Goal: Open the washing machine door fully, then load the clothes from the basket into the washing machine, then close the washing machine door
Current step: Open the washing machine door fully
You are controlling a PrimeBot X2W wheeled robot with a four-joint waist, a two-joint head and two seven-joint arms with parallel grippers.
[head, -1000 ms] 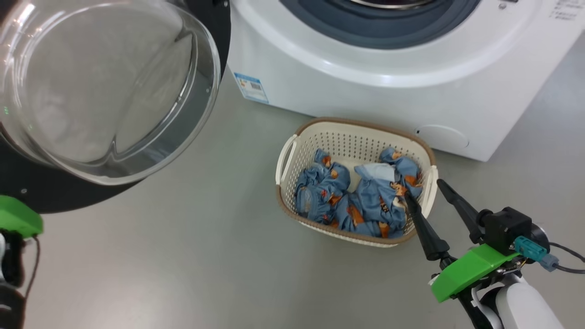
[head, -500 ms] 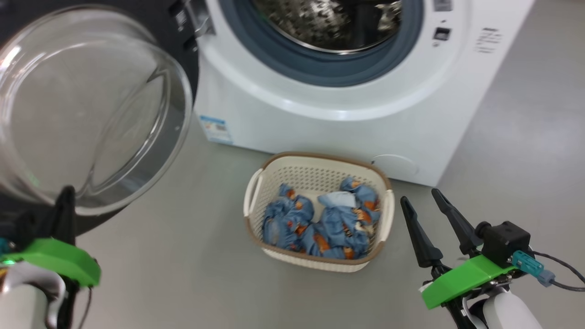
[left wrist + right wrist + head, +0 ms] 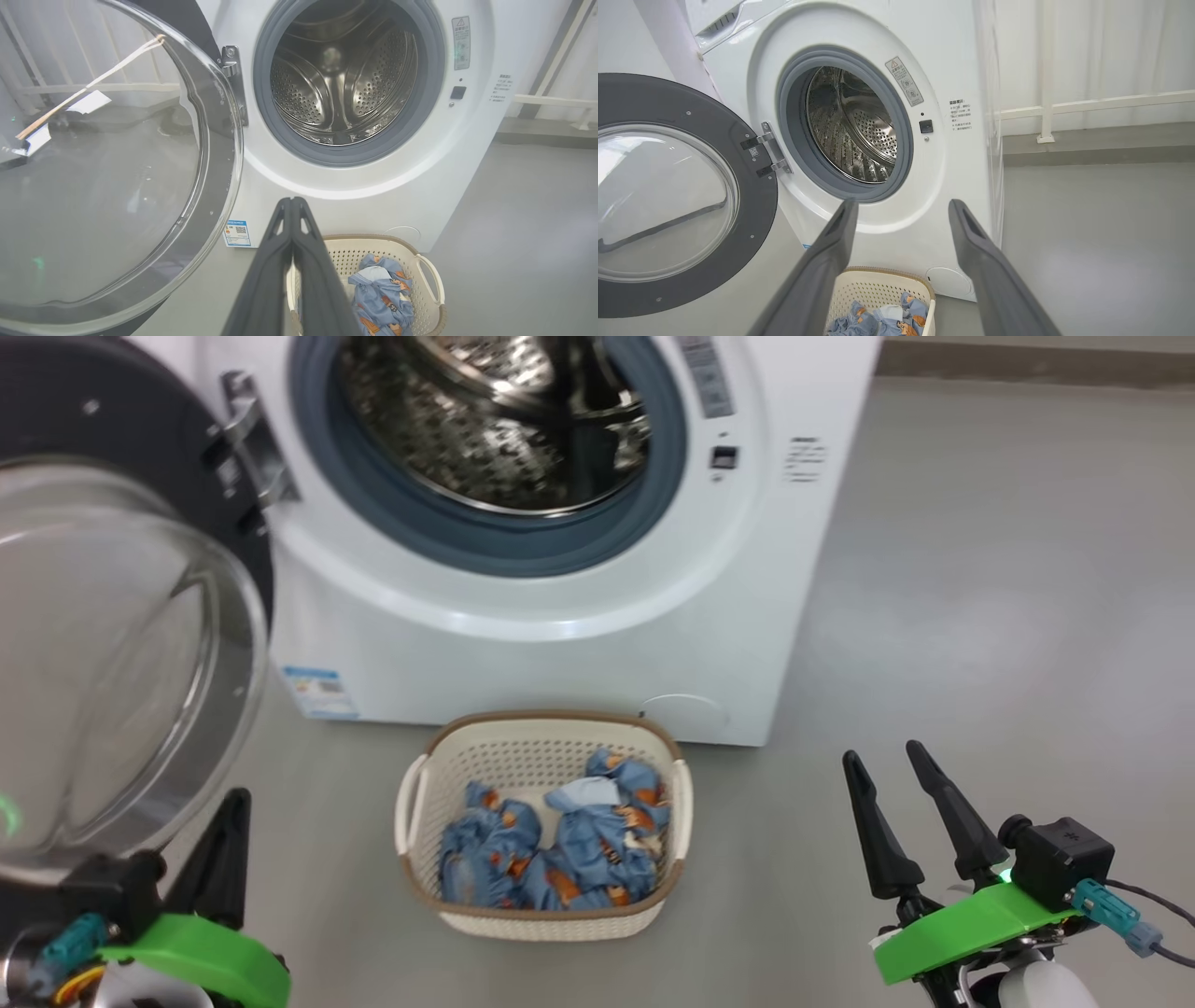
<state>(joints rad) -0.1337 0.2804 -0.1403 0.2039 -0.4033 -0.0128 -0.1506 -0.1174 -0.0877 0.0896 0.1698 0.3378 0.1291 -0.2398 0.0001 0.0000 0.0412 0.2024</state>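
Two bundles of clothes (image 3: 560, 847) lie in the basket (image 3: 546, 756), at the lower middle of the head view. The near wall of the basket hides their lower part, and where one bundle ends and the other begins is hard to see. The basket stands on the grey floor (image 3: 980, 616), just in front of the washing machine (image 3: 523, 663), whose top is cut off by the upper edge of the frame.

The door (image 3: 112, 420) stands wide open at the left of the frame. The left edge cuts it, so only a part of its black rim and of its glass bowl is seen. The steel drum (image 3: 336, 84) is open to view, and its deep part is plainly seen in the left wrist view.

At the lower left corner of the head view, the left gripper (image 3: 235, 803) looks like one dark shape. In the left wrist view its fingers are pressed together with nothing between them, and they cover the left side of the basket. At the lower right of the head view, the right gripper (image 3: 882, 754) has its fingers spread wide with nothing between them, right of the basket and apart from it. In the right wrist view the bottom edge cuts the basket.
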